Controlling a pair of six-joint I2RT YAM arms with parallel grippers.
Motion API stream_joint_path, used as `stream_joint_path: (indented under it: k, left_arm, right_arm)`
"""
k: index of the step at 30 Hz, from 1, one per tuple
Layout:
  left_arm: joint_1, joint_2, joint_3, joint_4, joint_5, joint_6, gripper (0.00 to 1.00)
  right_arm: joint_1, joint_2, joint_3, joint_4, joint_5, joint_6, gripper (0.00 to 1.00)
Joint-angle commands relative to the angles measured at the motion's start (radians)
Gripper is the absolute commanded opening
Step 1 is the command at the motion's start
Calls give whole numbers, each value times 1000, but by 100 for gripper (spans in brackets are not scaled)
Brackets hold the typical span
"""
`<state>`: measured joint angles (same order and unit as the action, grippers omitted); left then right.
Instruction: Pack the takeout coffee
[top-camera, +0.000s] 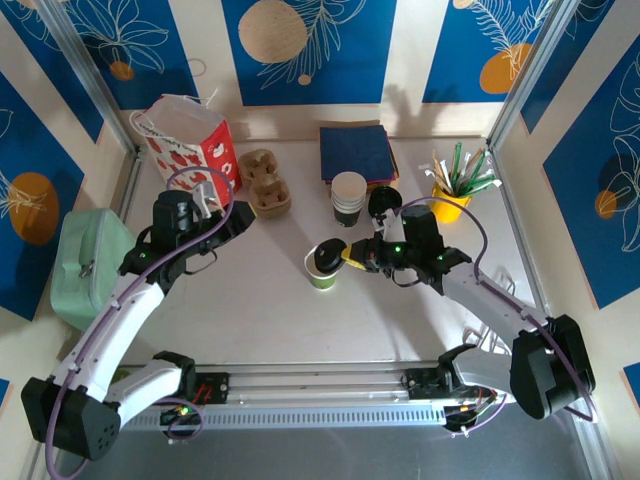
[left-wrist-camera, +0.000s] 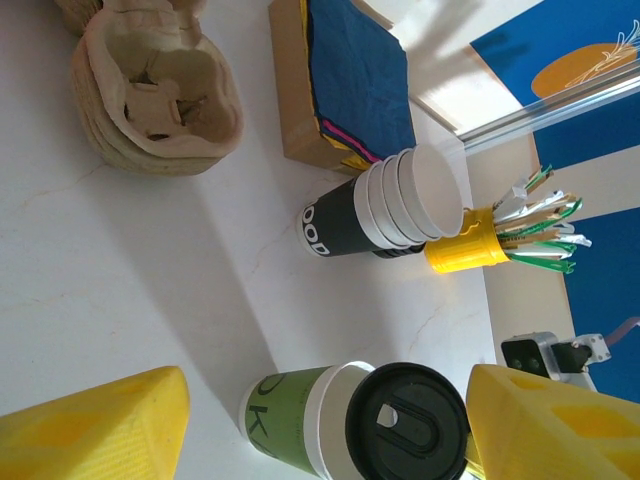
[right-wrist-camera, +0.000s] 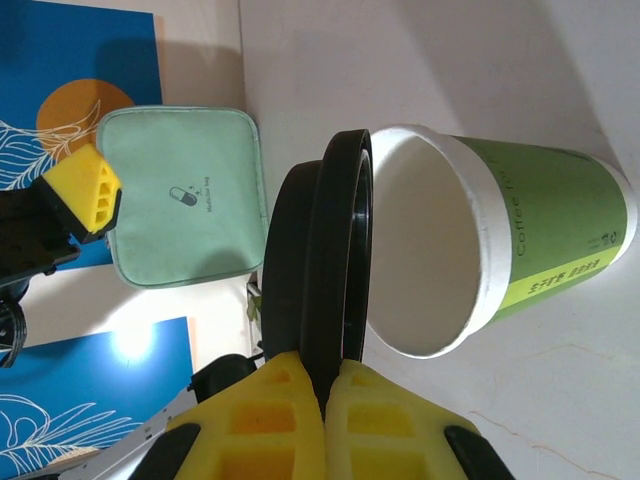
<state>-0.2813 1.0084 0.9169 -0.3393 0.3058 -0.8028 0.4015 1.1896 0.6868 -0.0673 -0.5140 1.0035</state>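
The takeout coffee cup (top-camera: 321, 275) stands upright mid-table, lime-green sided with a white rim. In the right wrist view its mouth (right-wrist-camera: 430, 250) is uncovered, and the round black lid (right-wrist-camera: 320, 250) hangs edge-on just beside the rim. My right gripper (right-wrist-camera: 325, 378) is shut on that lid's edge; from above, the right gripper (top-camera: 351, 256) sits just right of the cup. My left gripper (top-camera: 238, 216) hovers open to the cup's left and farther back. Its yellow fingers (left-wrist-camera: 100, 430) frame the cup (left-wrist-camera: 285, 420) and lid (left-wrist-camera: 405, 425) from a distance.
At the back stand a strawberry-print paper bag (top-camera: 185, 140), a cardboard cup carrier (top-camera: 265, 182), a stack of white cups (top-camera: 348, 197), loose black lids (top-camera: 383, 203), dark napkins (top-camera: 357, 152) and a yellow stirrer holder (top-camera: 452, 195). A mint pouch (top-camera: 88, 265) lies left.
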Motion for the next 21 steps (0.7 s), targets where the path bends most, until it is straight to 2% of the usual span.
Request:
stream_joint_path:
  k: [1,11,21]
  left_arm:
    - [8,1,-14,29,7,11,73]
    - [8,23,-16,55,31,1,74]
    - [8,25,-23,56,38,-5,74]
  right_arm:
    - [5,23,-14,-1,-25,6,3]
    - [10,61,-2,-21,-15,-7,15]
    - [10,75,-2,-41,-5,-28,19]
